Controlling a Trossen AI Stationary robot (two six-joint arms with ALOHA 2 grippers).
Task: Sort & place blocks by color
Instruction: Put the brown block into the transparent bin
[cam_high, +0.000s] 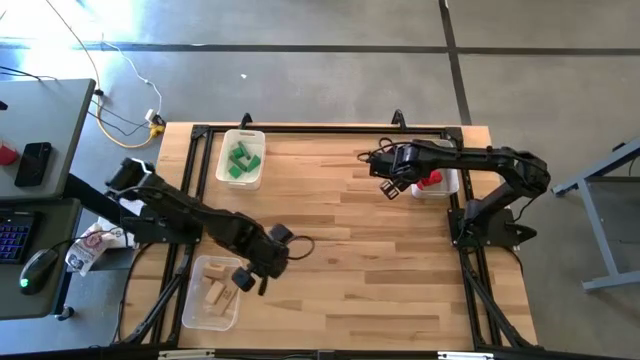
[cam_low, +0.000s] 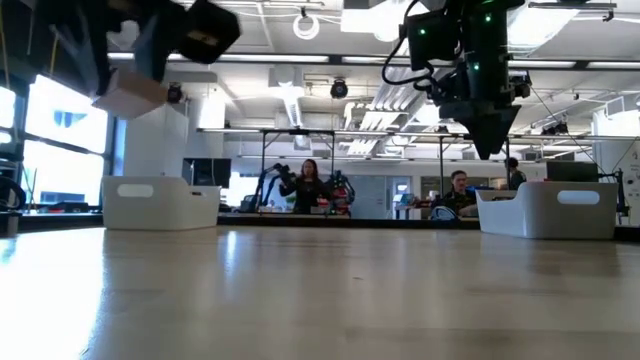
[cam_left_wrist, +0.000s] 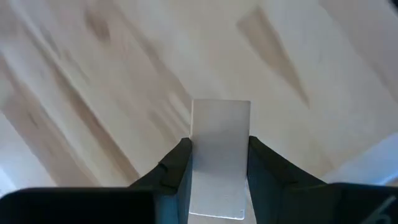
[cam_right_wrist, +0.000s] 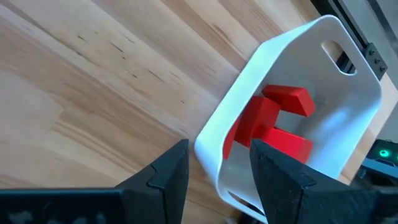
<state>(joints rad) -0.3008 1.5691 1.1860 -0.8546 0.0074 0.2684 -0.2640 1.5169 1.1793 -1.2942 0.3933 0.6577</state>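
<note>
One pale block (cam_left_wrist: 220, 155) in left claw (cam_left_wrist: 219, 163), bottom cut off

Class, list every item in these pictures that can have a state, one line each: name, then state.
left gripper: shut on a pale wooden block, raised beside the wood bin
right gripper: open, empty, by the red bin
red bin: holds red blocks
green bin: holds green blocks
wood bin: holds pale blocks

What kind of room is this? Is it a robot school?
It looks like a robot lab or workshop, not a school. Two robot arms sort blocks into bins on a wooden table, a desk with a keyboard and mouse sits beside it, and people work at more robot arms in the big room behind.
</note>
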